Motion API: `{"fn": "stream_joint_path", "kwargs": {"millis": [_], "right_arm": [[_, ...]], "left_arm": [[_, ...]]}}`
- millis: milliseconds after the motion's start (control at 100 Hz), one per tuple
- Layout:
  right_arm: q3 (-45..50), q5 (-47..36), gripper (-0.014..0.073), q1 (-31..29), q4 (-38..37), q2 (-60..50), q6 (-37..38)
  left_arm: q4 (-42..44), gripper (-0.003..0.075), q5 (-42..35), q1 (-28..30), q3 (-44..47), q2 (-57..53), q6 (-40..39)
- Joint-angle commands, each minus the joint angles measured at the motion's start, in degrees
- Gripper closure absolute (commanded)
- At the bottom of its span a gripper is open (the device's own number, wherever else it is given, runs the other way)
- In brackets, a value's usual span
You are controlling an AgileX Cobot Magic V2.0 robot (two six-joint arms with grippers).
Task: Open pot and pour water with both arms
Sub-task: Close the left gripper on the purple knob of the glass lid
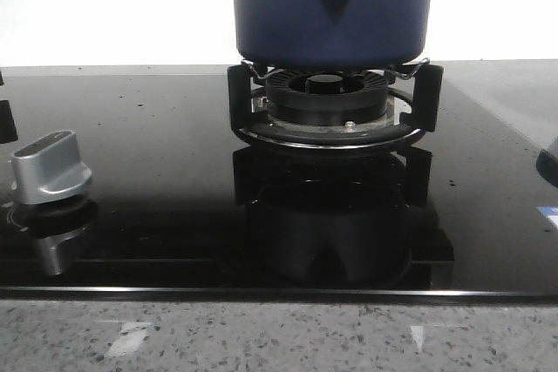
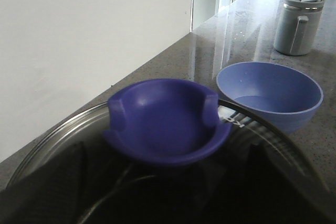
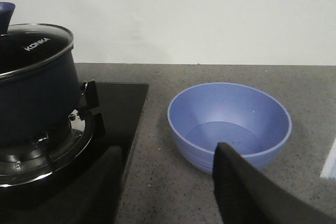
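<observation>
We've got the pot (image 1: 331,8) on the burner grate (image 1: 336,102), lid (image 3: 32,45) on, left hand (image 2: 157,192) over the lid knob (image 2: 167,121) (grip: can't tell), right hand (image 3: 168,182) wide & empty nr the blue bowl (image 3: 229,124) — off-centre pinch could slip.

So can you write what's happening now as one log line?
pot: on burner, lid on | bowl: beside stove | left gripper: above lid knob | right gripper: open

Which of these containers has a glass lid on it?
The dark blue pot on the stove burner; its glass lid reads KONKA. The blue bowl beside it on the counter is open-topped.
</observation>
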Motion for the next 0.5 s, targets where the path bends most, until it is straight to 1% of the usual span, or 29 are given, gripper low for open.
{"fn": "stream_joint_path", "kwargs": {"millis": [0,160,370,440,490], "right_arm": [[-1.9,-3.8,0.0237,0.2,0.0,1.1,-0.7],[-1.8,-3.8,0.0237,0.2,0.0,1.1,-0.7],[-1.8,-3.5,0.0237,0.2,0.0,1.1,-0.7],[-1.8,-3.5,0.0237,0.2,0.0,1.1,-0.7],[-1.8,-3.5,0.0237,0.2,0.0,1.1,-0.7]], "left_arm": [[-5.4,0.0175,2.5,-0.5,-3.3,-1.2,-0.1],[-5.4,0.0175,3.7,-0.5,-5.1,0.5,-0.3],[-5.4,0.0179,4.2,-0.5,-5.3,0.9,-0.3],[-5.4,0.0210,4.2,-0.5,-5.3,0.9,-0.3],[-5.4,0.0249,4.2,-0.5,-5.3,0.9,-0.3]]}}
